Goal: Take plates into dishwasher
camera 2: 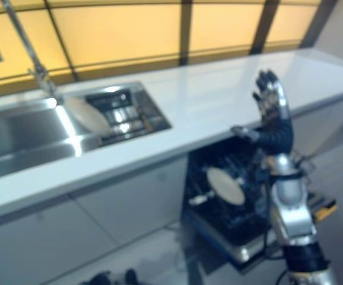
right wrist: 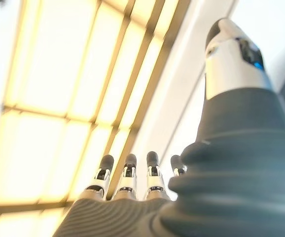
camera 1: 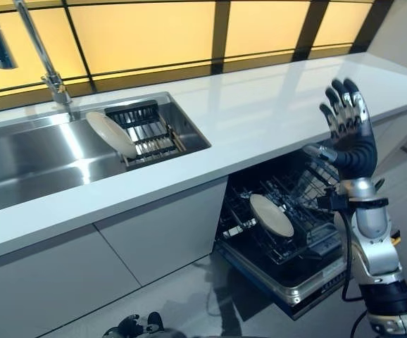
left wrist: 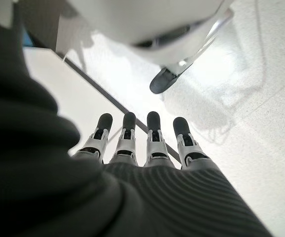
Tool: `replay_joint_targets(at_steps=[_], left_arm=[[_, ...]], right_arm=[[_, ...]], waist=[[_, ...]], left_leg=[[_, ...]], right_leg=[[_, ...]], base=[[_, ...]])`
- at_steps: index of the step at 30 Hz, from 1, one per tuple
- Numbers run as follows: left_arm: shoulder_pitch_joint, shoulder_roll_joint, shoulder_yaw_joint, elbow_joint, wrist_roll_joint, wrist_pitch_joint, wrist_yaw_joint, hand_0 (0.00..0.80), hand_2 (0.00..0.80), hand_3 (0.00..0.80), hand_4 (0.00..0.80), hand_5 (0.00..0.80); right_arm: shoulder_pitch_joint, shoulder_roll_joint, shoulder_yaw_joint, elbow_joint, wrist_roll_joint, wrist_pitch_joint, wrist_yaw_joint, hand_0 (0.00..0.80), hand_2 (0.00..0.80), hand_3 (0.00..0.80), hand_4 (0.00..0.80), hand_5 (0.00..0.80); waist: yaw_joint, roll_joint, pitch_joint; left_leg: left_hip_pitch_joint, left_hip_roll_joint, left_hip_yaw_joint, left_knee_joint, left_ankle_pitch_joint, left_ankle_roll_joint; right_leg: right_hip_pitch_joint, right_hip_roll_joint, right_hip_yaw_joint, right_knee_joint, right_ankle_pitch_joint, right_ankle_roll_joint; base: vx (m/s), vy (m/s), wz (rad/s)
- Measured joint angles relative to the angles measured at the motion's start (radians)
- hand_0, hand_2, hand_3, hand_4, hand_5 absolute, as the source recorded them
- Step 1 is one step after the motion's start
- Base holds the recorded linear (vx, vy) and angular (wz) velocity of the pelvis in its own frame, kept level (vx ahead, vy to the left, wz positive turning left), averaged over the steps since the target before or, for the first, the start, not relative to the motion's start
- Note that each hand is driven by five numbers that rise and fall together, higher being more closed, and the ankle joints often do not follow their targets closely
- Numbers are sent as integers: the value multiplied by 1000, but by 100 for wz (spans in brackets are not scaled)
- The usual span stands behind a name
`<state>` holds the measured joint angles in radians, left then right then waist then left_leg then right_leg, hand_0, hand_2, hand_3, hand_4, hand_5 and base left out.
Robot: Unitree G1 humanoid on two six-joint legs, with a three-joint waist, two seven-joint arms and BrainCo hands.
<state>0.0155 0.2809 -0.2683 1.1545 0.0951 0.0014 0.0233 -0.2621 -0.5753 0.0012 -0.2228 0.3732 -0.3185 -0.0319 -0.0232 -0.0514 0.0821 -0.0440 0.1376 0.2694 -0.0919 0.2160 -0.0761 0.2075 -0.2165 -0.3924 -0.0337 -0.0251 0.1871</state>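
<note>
One plate (camera 1: 110, 134) leans on edge in the rack (camera 1: 147, 130) inside the sink (camera 1: 27, 158), and another plate (camera 1: 271, 215) already stands in the dishwasher (camera 1: 288, 239) below the counter (camera 1: 274, 113). The right hand (camera 1: 346, 120) is raised above the dishwasher, fingers straight and spread, holding nothing; the left hand (left wrist: 142, 143) hangs low with straight fingers, also empty. The sink plate looks stiff, smooth, likely slippery and breakable, so a pinch on its upper rim seems the safest hold.
</note>
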Motion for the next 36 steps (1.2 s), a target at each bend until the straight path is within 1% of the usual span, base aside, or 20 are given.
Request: replay_joint_targets(at_steps=[2, 5, 7, 9, 10, 11, 12, 13, 14, 16, 18, 20, 22, 25, 28, 31, 33, 34, 35, 36], left_arm=[[-19, 1, 0, 15, 1, -4, -1, 0, 0, 0, 0, 0], [-55, 3, -8, 43, 10, -10, -9, 0, 0, 0, 0, 0], [-89, 8, -41, 58, 10, -13, -25, 0, 0, 0, 0, 0], [-108, 7, -65, 65, 10, -15, -30, 0, 0, 0, 0, 0], [-111, 7, -69, 65, 10, -17, -32, 0, 0, 0, 0, 0], [-118, 7, -85, 63, 11, -15, -33, 0, 0, 0, 0, 0], [-114, 9, -85, 52, 11, -11, -32, 0, 0, 0, 0, 0], [-113, 13, -85, 42, 11, -6, -31, 0, 0, 0, 0, 0], [-114, 25, -84, 38, 11, -1, -31, 0, 0, 0, 0, 0], [-111, 44, -80, 29, 12, 19, -30, 0, 0, 0, 0, 0], [-108, 55, -78, 29, 13, 35, -30, 0, 0, 0, 0, 0], [-98, 56, -67, 29, 38, 35, -30, 0, 0, 0, 0, 0], [-86, 53, -58, 31, 48, 34, -29, 0, 0, 0, 0, 0], [-58, 54, -52, 31, 49, 33, -29, 0, 0, 0, 0, 0], [-40, 55, -49, 36, 49, 33, -29, 0, 0, 0, 0, 0], [-23, 55, -15, 32, 49, 32, -29, 0, 0, 0, 0, 0], [-12, 57, -6, 32, 49, 32, -29, 0, 0, 0, 0, 0], [-5, 62, -3, 32, 49, 32, -30, 0, 0, 0, 0, 0], [-1, 63, 18, 31, 48, 31, -29, 0, 0, 0, 0, 0], [0, 61, 17, 31, 49, 30, -30, 0, 0, 0, 0, 0]], right_arm=[[-34, -15, 5, -2, -33, 19, 22, 0, 0, 0, 0, 0], [-48, -27, 32, -4, -94, 43, 47, 0, 0, 0, 0, 0], [-50, -28, 42, -12, -134, 48, 61, 0, 0, 0, 0, 0], [-53, -30, 46, -14, -155, 48, 72, 0, 0, 0, 0, 0], [-58, -30, 54, -14, -167, 49, 81, 0, 0, 0, 0, 0], [-59, -31, 55, -12, -179, 50, 83, 0, 0, 0, 0, 0], [-61, -34, 60, -5, -186, 50, 89, 0, 0, 0, 0, 0], [-68, -44, 71, -5, -186, 50, 89, 0, 0, 0, 0, 0], [-73, -56, 79, -5, -187, 50, 91, 0, 0, 0, 0, 0], [-97, -84, 78, 2, -187, 60, 96, 0, 0, 0, 0, 0], [-128, -103, 77, 8, -187, 71, 100, 0, 0, 0, 0, 0], [-132, -114, 75, 9, -187, 84, 100, 0, 0, 0, 0, 0], [-131, -114, 76, 13, -187, 99, 99, 0, 0, 0, 0, 0], [-130, -114, 75, 28, -208, 108, 98, 0, 0, 0, 0, 0], [-128, -116, 64, 50, -246, 120, 88, 0, 0, 0, 0, 0], [-127, -144, 62, 76, -275, 125, 87, 0, 0, 0, 0, 0], [-126, -160, 55, 99, -286, 127, 87, 0, 0, 0, 0, 0], [-125, -160, 52, 114, -287, 127, 86, 0, 0, 0, 0, 0], [-123, -169, 52, 132, -289, 129, 83, 0, 0, 0, 0, 0], [-123, -181, 50, 144, -293, 129, 76, 0, 0, 0, 0, 0]], waist=[[18, -22, -1], [16, -26, 8], [23, -23, 10], [40, -21, 14], [60, -15, 19], [67, -4, 32], [71, 18, 44], [68, 32, 54], [68, 44, 61], [68, 51, 65], [67, 42, 61], [62, 29, 54], [60, 15, 49], [44, -8, 53], [34, -13, 58], [37, -27, 54], [38, -43, 54], [37, -62, 48], [42, -75, 47], [36, -74, 47]], left_leg=[[0, -31, -1, 1, -11, 14], [-10, -50, -26, 0, -26, 40], [-14, -53, -35, 1, -37, 52], [-14, -59, -51, 6, -48, 69], [-14, -81, -55, 14, -53, 93], [-2, -89, -63, 21, -67, 121], [12, -96, -89, 12, -71, 136], [17, -97, -112, 10, -72, 147], [16, -97, -129, 9, -76, 153], [16, -106, -157, 9, -84, 168], [21, -128, -170, 11, -88, 174], [39, -160, -194, 7, -96, 185], [57, -185, -217, 3, -99, 199], [86, -202, -235, 3, -99, 216], [112, -201, -282, 6, -109, 204], [126, -199, -306, 6, -123, 183], [139, -201, -314, 7, -136, 160], [145, -205, -317, 6, -144, 147], [152, -206, -317, 3, -157, 127], [154, -188, -319, 2, -162, 113]], right_leg=[[-4, -35, -7, 40, -15, 16], [-51, -76, -11, 210, -8, 6], [-112, -102, 15, 347, 38, -48], [-147, -116, 61, 411, 96, -59], [-165, -128, 93, 456, 159, -57], [-206, -151, 133, 541, 250, -38], [-242, -153, 183, 601, 329, -31], [-276, -143, 217, 649, 293, 4], [-303, -127, 227, 654, 240, 21], [-325, -95, 222, 535, 171, 52], [-340, -75, 223, 398, 165, 52], [-332, -51, 242, 268, 166, 53], [-333, -26, 249, 193, 166, 53], [-333, -10, 252, 153, 167, 52], [-333, 5, 289, 140, 170, 49], [-312, 6, 292, 107, 171, 47], [-265, 7, 292, 66, 208, 32], [-240, 4, 294, 70, 260, 26], [-207, 11, 294, 36, 239, 16], [-194, 26, 292, 20, 231, 5]], base=[[202, 296, 23], [217, 324, 52], [227, 302, 66], [203, 256, 37], [211, 221, 46], [218, 166, 60], [206, 102, 69], [181, 9, 65], [195, -49, 68], [203, -75, 55], [189, -76, 47], [170, -43, 52], [142, -30, 50], [112, -68, 58], [56, -95, 47], [40, -142, 24], [35, -166, 12], [41, -188, 2], [31, -149, 0], [33, -167, -1]])
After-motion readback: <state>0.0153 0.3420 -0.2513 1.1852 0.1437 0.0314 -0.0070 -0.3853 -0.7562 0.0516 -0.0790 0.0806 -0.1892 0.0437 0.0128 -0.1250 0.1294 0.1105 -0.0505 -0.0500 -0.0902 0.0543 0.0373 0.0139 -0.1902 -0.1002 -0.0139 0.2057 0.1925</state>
